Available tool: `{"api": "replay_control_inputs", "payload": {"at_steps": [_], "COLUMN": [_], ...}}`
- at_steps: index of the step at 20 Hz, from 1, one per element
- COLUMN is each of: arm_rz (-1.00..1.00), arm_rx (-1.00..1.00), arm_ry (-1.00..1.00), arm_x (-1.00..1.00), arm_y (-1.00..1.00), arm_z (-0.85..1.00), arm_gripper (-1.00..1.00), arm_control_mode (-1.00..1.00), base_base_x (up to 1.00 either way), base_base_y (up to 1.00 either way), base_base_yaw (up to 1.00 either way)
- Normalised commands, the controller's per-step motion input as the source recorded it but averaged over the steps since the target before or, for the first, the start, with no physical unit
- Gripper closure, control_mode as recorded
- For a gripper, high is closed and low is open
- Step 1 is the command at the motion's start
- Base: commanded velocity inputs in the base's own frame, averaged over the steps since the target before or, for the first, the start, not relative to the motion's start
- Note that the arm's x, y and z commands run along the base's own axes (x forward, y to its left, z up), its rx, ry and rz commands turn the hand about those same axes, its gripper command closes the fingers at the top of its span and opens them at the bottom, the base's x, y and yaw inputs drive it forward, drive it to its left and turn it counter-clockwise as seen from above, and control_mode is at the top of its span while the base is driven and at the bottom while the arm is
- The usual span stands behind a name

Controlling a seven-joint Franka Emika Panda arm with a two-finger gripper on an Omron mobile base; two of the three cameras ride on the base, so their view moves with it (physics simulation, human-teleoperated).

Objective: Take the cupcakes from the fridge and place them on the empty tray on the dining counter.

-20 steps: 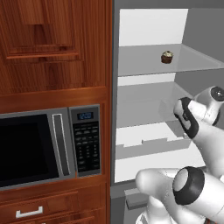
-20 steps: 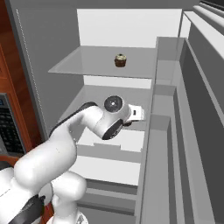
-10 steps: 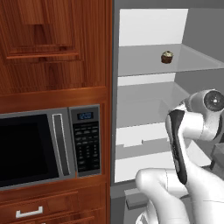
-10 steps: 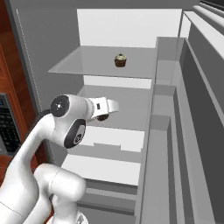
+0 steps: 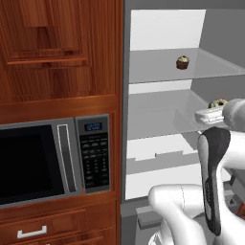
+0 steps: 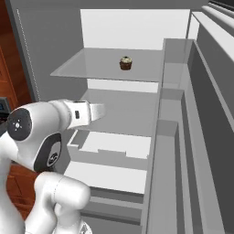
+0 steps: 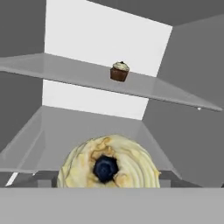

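Glossy reddish wood cabinets (image 5: 57, 52), clear glass fridge shelf (image 6: 96, 68), matt white fridge (image 5: 158, 28) interior, swirled creamy cupcake (image 7: 109, 166) frosting.

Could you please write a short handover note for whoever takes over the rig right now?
Gripper: inside the open fridge, closed on one cupcake, which sits between the fingers in the hand view.
Second cupcake: on the upper glass shelf, untouched.
Done: first cupcake grasped.
Left: carry it out to the blue tray on the dining counter, then come back for the second cupcake.

Two cupcakes (image 5: 182, 62) (image 5: 217, 103), one fridge (image 5: 162, 28), one microwave (image 5: 52, 160), two glass shelves (image 5: 153, 72) (image 5: 158, 119).
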Motion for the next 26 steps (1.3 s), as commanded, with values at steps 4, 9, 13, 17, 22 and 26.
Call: {"api": "replay_control_inputs", "payload": {"at_steps": [4,9,13,17,22,26], "arm_rz": [0.12,0.17,0.2,0.08,0.0,0.02], "arm_rx": [0.28,0.16,0.03,0.0,0.0,0.02], "arm_ry": [0.12,0.12,-0.03,-0.06,0.0,0.0], "arm_x": [-0.99,-1.0,-1.0,-0.37,0.14,0.57], "arm_y": [0.21,0.27,0.4,0.44,0.0,-0.08], "arm_z": [0.86,0.15,-0.52,-0.27,0.0,-0.03], "arm_gripper": [1.0,1.0,1.0,1.0,1.0,1.0], "arm_control_mode": [-1.0,-1.0,-1.0,-1.0,-1.0,-1.0], "base_base_x": [0.0,0.0,0.0,0.0,0.0,0.0], "base_base_y": [0.0,0.0,0.0,0.0,0.0,0.0], "base_base_yaw": [0.0,0.0,0.0,0.0,0.0,0.0]}}
